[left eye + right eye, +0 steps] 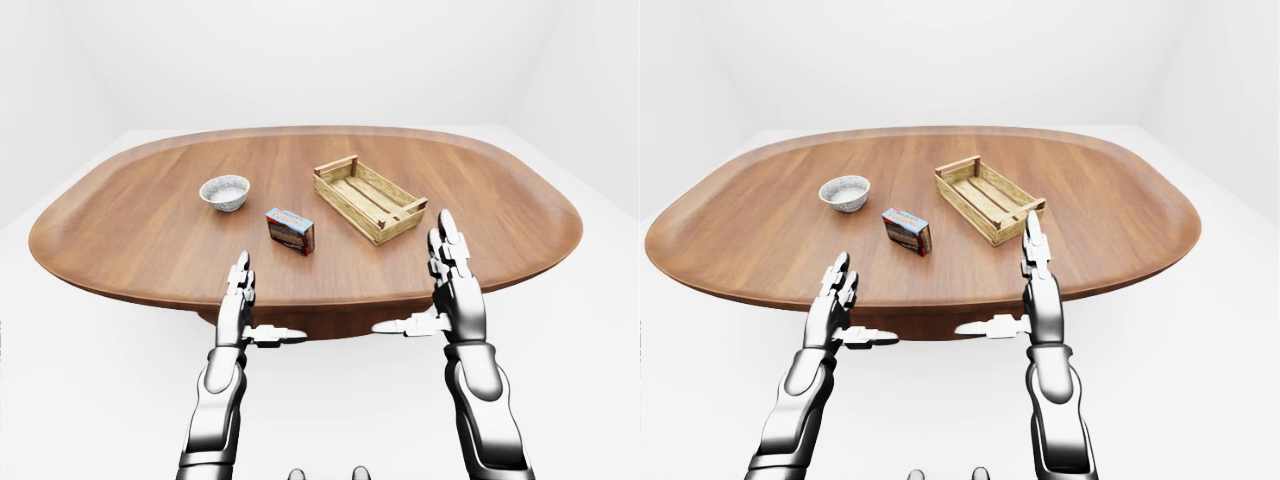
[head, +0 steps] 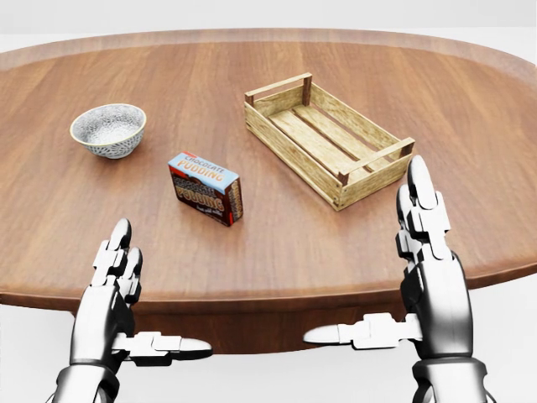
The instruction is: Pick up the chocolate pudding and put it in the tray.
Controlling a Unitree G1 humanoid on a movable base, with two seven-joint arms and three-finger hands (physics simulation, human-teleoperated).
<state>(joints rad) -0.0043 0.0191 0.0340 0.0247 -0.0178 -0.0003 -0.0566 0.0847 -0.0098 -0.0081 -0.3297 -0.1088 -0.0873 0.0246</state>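
Observation:
The chocolate pudding (image 2: 205, 188), a small box with a blue top and red-brown sides, lies on the wooden table (image 2: 277, 252) left of centre in the head view. To its upper right sits the slatted wooden tray (image 2: 327, 138), with nothing in it. My left hand (image 2: 147, 306) hovers at the table's near edge, below and left of the box, fingers straight and thumb out. On the right, my right hand (image 2: 382, 273) is raised higher and is also open, its fingertips (image 2: 417, 180) just below the tray's near corner. Neither hand touches anything.
A patterned ceramic bowl (image 2: 108, 130) stands to the upper left of the pudding. In the eye views the oval table (image 1: 150, 250) stands alone on a white floor, with its rim between my hands and the objects.

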